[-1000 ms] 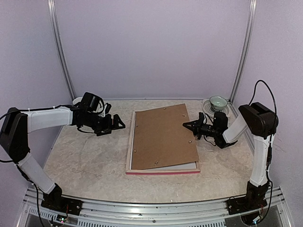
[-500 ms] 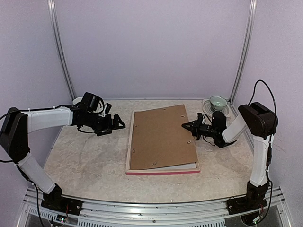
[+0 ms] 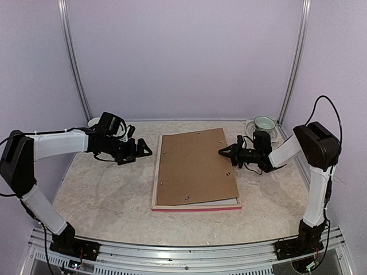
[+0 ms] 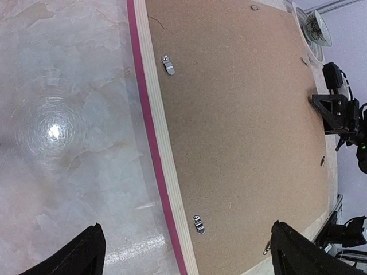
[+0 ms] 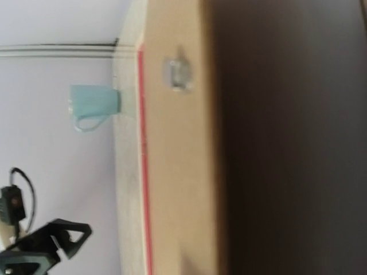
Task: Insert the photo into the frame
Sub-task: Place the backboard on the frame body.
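Note:
The pink frame (image 3: pixel 195 207) lies face down in the middle of the table, its pale wood back up. A plain brown backing board (image 3: pixel 195 166) lies on it, slightly askew, with its near right corner off the recess. The photo is hidden. My left gripper (image 3: pixel 146 150) is open and empty, just left of the frame; its wrist view shows the pink rail (image 4: pixel 150 132) and the board (image 4: pixel 241 126) between its spread fingers (image 4: pixel 80 252). My right gripper (image 3: pixel 225 152) is at the board's right edge; its wrist view shows the blurred board (image 5: pixel 178 172) up close.
A small bowl on a plate (image 3: pixel 264 122) stands at the back right, behind the right arm. A teal mug (image 5: pixel 94 103) stands at the far left of the table. Metal turn clips (image 4: pixel 167 64) sit along the board's edges. Walls close in on three sides.
My right gripper has moved a little left and away from me at the board's right edge, and the board has shifted slightly left. The left arm has not moved.

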Robot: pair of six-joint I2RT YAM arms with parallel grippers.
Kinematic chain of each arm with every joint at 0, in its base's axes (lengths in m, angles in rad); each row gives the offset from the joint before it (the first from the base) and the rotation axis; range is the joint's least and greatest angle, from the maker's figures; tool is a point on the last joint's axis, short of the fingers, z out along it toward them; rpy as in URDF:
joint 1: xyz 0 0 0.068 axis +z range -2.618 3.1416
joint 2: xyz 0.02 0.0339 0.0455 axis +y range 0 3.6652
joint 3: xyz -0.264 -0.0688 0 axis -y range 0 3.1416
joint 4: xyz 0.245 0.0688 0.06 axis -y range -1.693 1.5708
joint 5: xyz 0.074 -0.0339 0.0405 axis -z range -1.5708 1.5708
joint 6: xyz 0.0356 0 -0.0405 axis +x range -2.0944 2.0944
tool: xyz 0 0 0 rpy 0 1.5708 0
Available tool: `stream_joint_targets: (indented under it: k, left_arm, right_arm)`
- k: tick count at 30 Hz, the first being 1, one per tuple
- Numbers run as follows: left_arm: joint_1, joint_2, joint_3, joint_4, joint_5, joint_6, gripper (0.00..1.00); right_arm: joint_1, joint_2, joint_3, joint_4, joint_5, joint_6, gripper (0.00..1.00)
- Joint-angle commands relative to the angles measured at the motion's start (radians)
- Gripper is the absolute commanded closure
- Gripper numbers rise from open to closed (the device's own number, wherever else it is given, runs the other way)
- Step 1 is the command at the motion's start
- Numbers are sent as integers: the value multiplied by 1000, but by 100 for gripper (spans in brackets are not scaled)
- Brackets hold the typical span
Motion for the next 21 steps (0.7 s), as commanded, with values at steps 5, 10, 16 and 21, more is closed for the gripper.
stream_joint_targets:
  k: [5, 10, 16, 21]
  left_arm:
    - [5, 8, -20, 22, 16, -5, 1]
    - [6, 8, -20, 26, 20, -6, 1]
    - [6, 8, -22, 27, 22, -7, 1]
    - [7, 6, -25, 33, 25, -9, 1]
  right_arm:
    - [35, -80, 111, -308, 74, -180, 61]
    - [46, -114, 165, -480, 127, -263, 53]
    - [71, -136, 253, -678, 212, -377, 46]
    - [98, -132, 306, -782, 271, -432, 44]
